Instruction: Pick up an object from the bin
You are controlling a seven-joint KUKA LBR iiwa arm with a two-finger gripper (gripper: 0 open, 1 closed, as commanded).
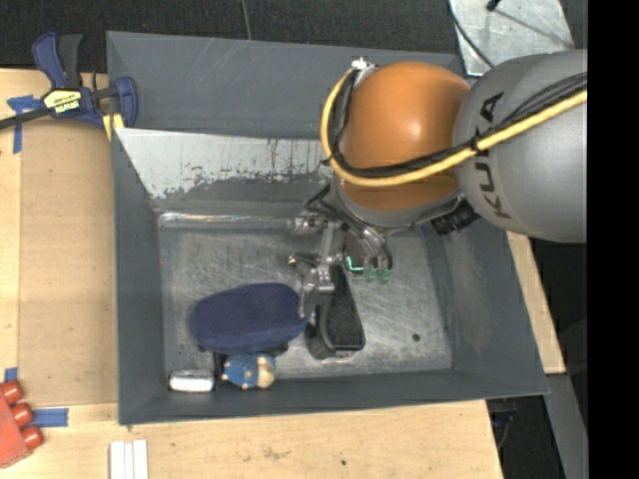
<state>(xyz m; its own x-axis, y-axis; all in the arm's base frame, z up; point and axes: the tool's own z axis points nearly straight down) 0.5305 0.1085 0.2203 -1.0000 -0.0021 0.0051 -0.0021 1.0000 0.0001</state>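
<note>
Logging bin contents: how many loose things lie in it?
4: a dark blue oval pad beside the tool, a black object at the gripper, a white piece in the near-left corner, a blue figure beside it. The arm may hide others.

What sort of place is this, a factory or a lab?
Most likely a robotics research lab: a KUKA arm reaches into a grey metal bin holding odd test items, like a blue mesh pouch and a small toy figure.
</note>
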